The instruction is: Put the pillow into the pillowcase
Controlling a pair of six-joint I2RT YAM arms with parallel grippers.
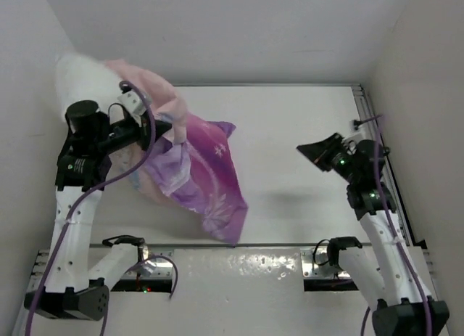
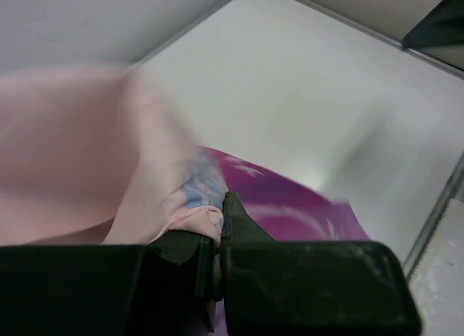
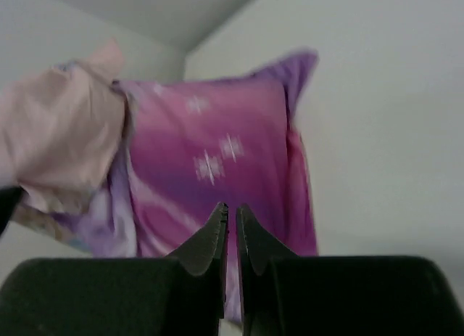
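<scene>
Pillowcase (image 1: pixel 210 178) — one; pillow (image 1: pixel 81 78) — seemingly one

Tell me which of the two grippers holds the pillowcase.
The left gripper, shut on the pillowcase; the right gripper is shut on nothing, far from it.

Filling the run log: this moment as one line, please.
left gripper shut on pillowcase, held up; right gripper shut, empty, apart; pillow end showing far left
</scene>
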